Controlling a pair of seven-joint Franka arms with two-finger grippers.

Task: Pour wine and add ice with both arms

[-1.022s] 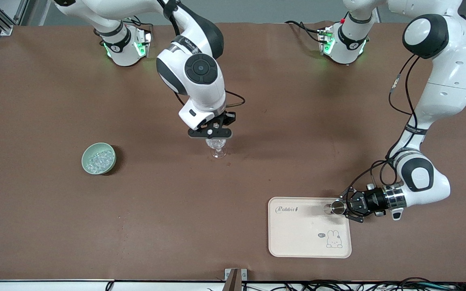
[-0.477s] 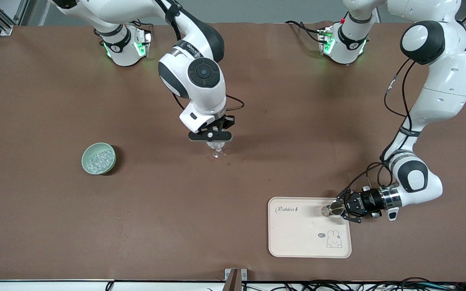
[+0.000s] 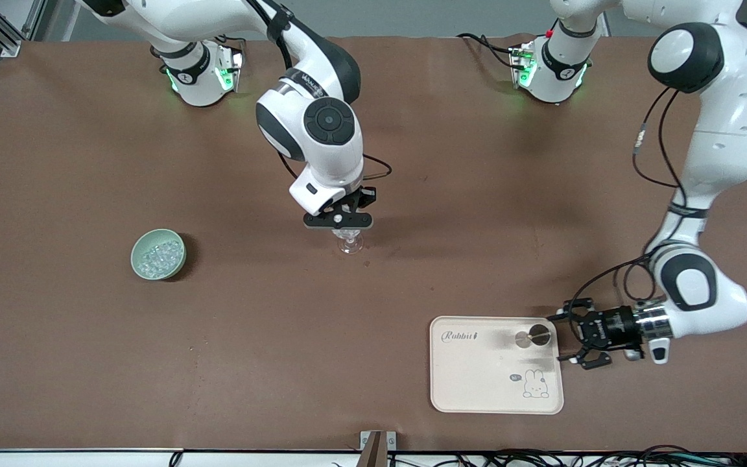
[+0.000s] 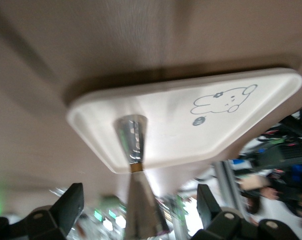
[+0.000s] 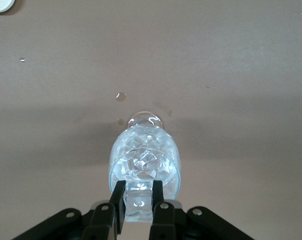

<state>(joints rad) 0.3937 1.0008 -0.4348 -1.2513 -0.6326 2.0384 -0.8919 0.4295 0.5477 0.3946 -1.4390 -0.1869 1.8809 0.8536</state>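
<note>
A clear wine glass (image 3: 350, 241) stands mid-table, filled with ice (image 5: 143, 155). My right gripper (image 3: 338, 220) hangs just above its rim, shut on one ice chunk (image 5: 139, 204) held over the glass mouth (image 5: 144, 165). More ice lies in a pale green bowl (image 3: 137, 261) toward the right arm's end. A small metal cup (image 3: 534, 336) stands on the cream rabbit tray (image 3: 477, 376). My left gripper (image 3: 569, 337) is beside the tray's edge, open and empty, apart from the cup. In the left wrist view the cup (image 4: 132, 137) stands on the tray (image 4: 190, 135) between my wide-spread fingers (image 4: 73, 205).
Small water drops (image 5: 121, 96) lie on the brown table by the glass. Both arm bases (image 3: 200, 74) stand along the table's back edge. Cables run below the table's front edge (image 3: 542, 457).
My left gripper has opened and let go of the metal cup, then drawn back off the tray toward the left arm's end. My right gripper has sunk slightly over the glass.
</note>
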